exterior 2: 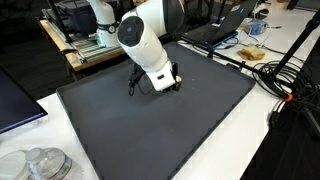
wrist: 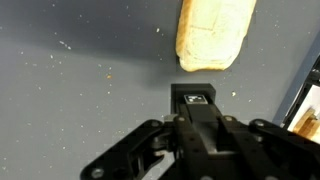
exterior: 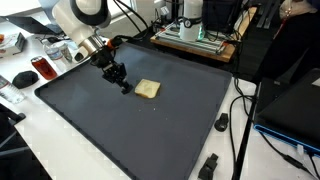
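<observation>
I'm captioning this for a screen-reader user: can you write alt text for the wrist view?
A pale slice of bread lies on a dark grey mat speckled with crumbs, just beyond the black gripper, which does not touch it.

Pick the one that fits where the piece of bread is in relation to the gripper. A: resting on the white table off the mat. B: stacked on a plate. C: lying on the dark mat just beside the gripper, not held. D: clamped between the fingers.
C: the piece of bread lies flat on the dark mat, close to the gripper but outside its fingers, as the wrist view also shows.
</observation>
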`<action>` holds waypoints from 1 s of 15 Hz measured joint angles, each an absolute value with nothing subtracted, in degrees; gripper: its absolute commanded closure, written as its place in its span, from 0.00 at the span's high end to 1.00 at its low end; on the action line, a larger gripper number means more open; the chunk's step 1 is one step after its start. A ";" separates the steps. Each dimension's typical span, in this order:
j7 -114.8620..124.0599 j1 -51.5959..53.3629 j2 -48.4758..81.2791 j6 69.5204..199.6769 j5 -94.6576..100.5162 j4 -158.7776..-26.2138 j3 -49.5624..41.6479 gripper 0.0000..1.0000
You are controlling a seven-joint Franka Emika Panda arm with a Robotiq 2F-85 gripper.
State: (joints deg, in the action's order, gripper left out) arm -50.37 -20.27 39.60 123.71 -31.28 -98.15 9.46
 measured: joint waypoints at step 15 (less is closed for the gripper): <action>-75.43 -13.55 15.92 149.34 -66.68 -131.97 6.48 0.05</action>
State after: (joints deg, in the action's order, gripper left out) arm -75.43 -13.55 15.92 149.34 -66.68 -131.97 6.48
